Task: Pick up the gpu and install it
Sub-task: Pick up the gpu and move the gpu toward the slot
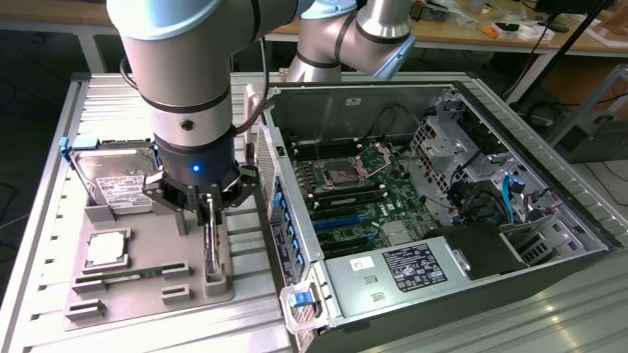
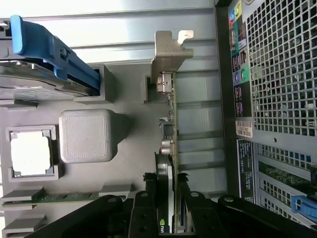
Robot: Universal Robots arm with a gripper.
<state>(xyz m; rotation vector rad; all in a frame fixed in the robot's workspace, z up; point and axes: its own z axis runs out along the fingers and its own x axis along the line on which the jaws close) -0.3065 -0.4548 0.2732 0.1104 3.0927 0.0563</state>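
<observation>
The gpu [image 1: 211,254] is a thin dark card standing on edge in a slot of the grey holder tray [image 1: 147,298], just outside the open computer case [image 1: 412,198]. In the wrist view the gpu [image 2: 169,106] is seen edge-on, its silver end bracket [image 2: 167,49] at the far end. My gripper [image 1: 209,212] has come down over the card's near end. Its black fingers [image 2: 150,184] press against both faces, so my gripper [image 2: 167,181] is shut on the gpu. The card's lower edge still sits in the tray.
A silver hard drive [image 1: 113,180] with a blue clip, a CPU [image 1: 106,250] and a green RAM stick [image 1: 132,276] share the tray. The case's rear panel [image 2: 277,99] stands close beside the card. Its motherboard [image 1: 343,213] with blue slots lies exposed inside.
</observation>
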